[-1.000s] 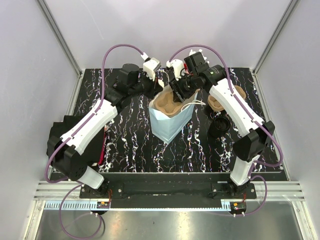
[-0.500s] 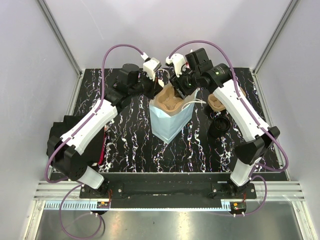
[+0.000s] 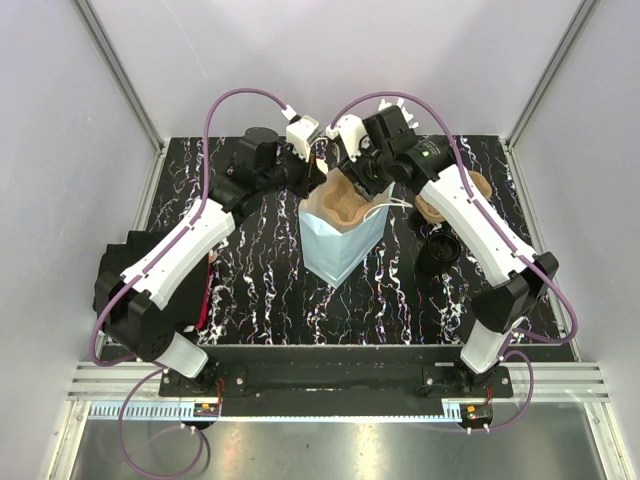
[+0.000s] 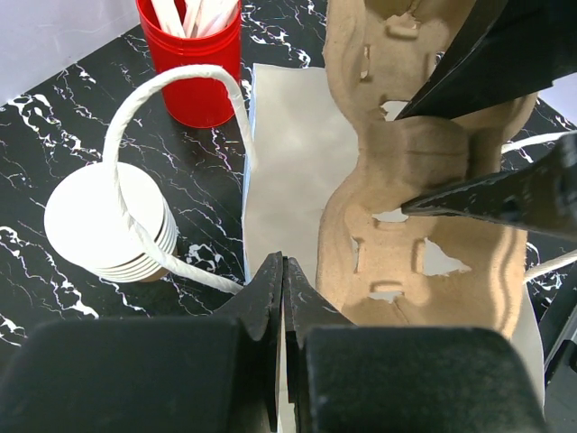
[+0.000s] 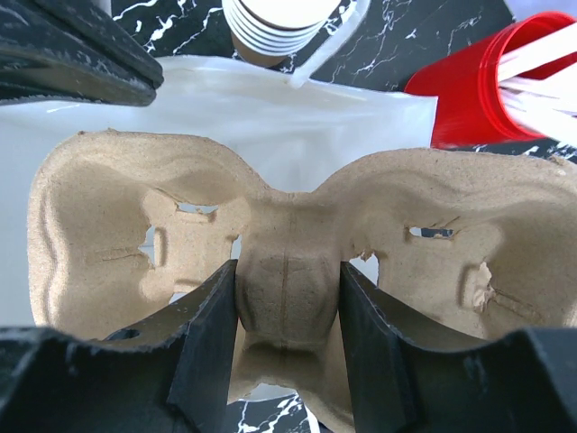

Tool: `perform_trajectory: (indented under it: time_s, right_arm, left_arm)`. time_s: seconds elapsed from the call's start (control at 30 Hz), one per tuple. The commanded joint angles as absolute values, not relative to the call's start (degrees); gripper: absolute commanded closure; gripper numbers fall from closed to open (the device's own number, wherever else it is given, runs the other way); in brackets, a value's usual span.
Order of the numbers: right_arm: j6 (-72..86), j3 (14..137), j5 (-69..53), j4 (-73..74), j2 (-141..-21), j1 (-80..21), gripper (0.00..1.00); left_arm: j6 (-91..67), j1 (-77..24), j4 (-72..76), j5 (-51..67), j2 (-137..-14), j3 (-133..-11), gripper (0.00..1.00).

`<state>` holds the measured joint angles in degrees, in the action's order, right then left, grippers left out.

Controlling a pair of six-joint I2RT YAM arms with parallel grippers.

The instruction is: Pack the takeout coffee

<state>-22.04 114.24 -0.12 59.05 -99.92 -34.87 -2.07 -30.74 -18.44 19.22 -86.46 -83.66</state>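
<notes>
Right hand (image 5: 287, 271) grips cup carrier (image 5: 117, 207) inside bag (image 5: 315, 117).

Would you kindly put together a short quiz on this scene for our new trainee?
1. True or false: the right claw grips the pulp cup carrier by its middle ridge.
2. The left claw is: A, open wide; B, shut on the paper bag's rim; C, closed round a coffee cup.
3. Fill in: the red cup holds white ____.
Key: 1 true; 2 B; 3 sticks.
</notes>
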Motion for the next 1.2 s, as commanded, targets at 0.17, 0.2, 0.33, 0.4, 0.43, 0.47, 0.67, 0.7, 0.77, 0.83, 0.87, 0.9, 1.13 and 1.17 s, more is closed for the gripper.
perform_trajectory:
  time_s: [0.17, 0.2, 0.33, 0.4, 0.43, 0.47, 0.67, 0.7, 0.77, 0.83, 0.87, 0.9, 1.13, 1.17]
  right_arm:
    - [-23.6, 112.4, 2.6, 55.5, -98.7, -38.1, 0.48]
    - [-23.6, 112.2, 2.7, 55.5, -98.8, -38.6, 0.48]
    - [-23.5, 110.7, 2.5, 55.1, -99.4, -39.0, 0.48]
    - [-23.2, 109.8, 1.9, 55.0, -99.6, -39.0, 0.48]
    - [-23.1, 109.5, 1.5, 54.8, -99.7, -39.2, 0.48]
    - [-23.0, 109.0, 1.2, 54.8, -99.8, -39.3, 0.48]
    - [-22.9, 107.2, 0.8, 54.1, -100.3, -40.0, 0.48]
    - [-22.9, 107.1, 0.7, 54.2, -100.4, -40.0, 0.48]
    - [-22.9, 106.3, 0.6, 53.9, -100.6, -40.1, 0.48]
    - [-22.9, 105.6, 0.6, 53.7, -101.1, -40.0, 0.48]
    - [-22.8, 105.5, 1.1, 53.6, -101.2, -40.1, 0.48]
    - [-22.9, 105.3, 1.3, 53.5, -101.6, -40.1, 0.48]
    - [-23.9, 103.0, 4.4, 52.9, -101.3, -41.3, 0.47]
    - [-24.3, 102.7, 5.2, 52.7, -101.3, -41.4, 0.47]
  left_arm:
    - [-2.8, -31.0, -16.6, 20.5, -86.8, -86.6, 1.00]
    - [-2.9, -31.0, -16.6, 20.7, -86.9, -86.5, 1.00]
    - [-3.0, -31.1, -16.7, 20.8, -87.2, -86.8, 1.00]
    - [-3.1, -31.1, -16.7, 20.9, -87.1, -86.9, 1.00]
    - [-3.1, -31.1, -16.7, 20.9, -87.1, -86.8, 1.00]
    - [-3.1, -31.1, -16.7, 20.8, -87.1, -87.0, 1.00]
    - [-3.3, -31.1, -16.8, 20.9, -87.5, -87.1, 1.00]
    - [-3.3, -31.2, -16.8, 20.9, -87.5, -87.3, 1.00]
    - [-3.3, -31.2, -16.8, 20.9, -87.6, -87.3, 1.00]
    - [-3.3, -31.2, -16.8, 20.9, -87.5, -87.3, 1.00]
    - [-3.3, -31.2, -16.8, 20.9, -87.5, -87.3, 1.00]
    - [-3.3, -31.2, -16.9, 20.9, -87.5, -87.2, 1.00]
    - [-3.2, -31.2, -16.9, 20.7, -87.5, -87.2, 1.00]
    - [-3.3, -31.3, -16.9, 20.7, -87.5, -87.3, 1.00]
